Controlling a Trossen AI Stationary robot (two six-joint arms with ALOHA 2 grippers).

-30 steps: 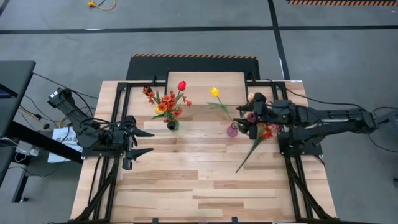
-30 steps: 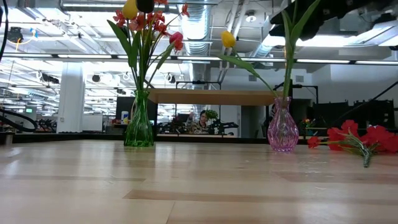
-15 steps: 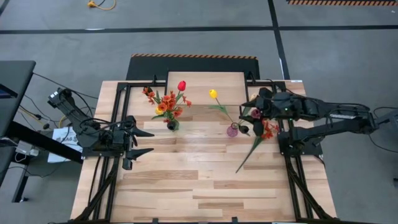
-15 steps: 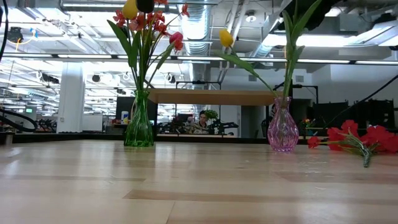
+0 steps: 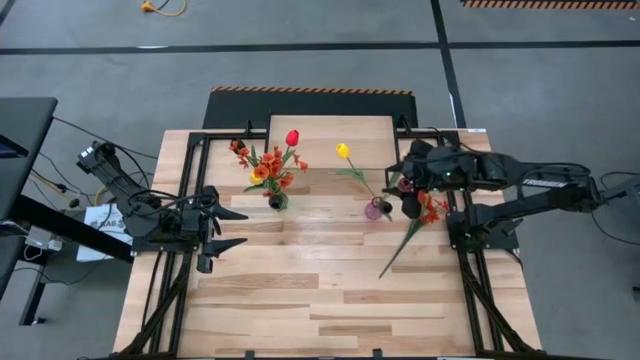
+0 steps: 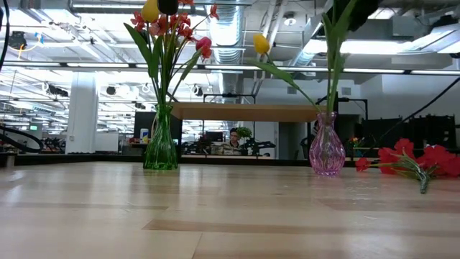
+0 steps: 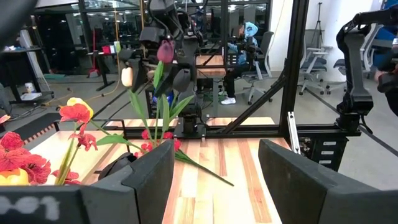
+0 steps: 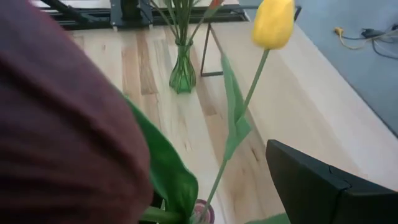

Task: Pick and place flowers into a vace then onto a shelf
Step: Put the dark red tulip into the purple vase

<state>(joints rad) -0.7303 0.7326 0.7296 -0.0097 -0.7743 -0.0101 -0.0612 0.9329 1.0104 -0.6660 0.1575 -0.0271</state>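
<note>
Pink glass, a small bulbous vase (image 6: 326, 151) near my right side, holds the yellow tulip (image 5: 343, 151) on its long leaning green stem, plus a dark maroon tulip (image 7: 165, 51) and leafy stems standing upright in it. My right gripper (image 5: 412, 187) hangs just above that vase among the flower heads, its fingers part open with the dark maroon tulip between them; one dark finger (image 8: 323, 186) shows beside the yellow bloom. On the table just beside my right arm's base lies a loose spray of small red-orange blossoms (image 6: 413, 160), flat on the light wood slatted tabletop (image 5: 320, 300). Farther off stands the tall green glass vase (image 6: 161, 140), full of red, yellow and orange flowers. Behind both vases is the low shelf with a light wood plank top (image 5: 330, 128). My left gripper (image 5: 222, 228) waits raised at the table's left edge, fingers apart and holding nothing.
</note>
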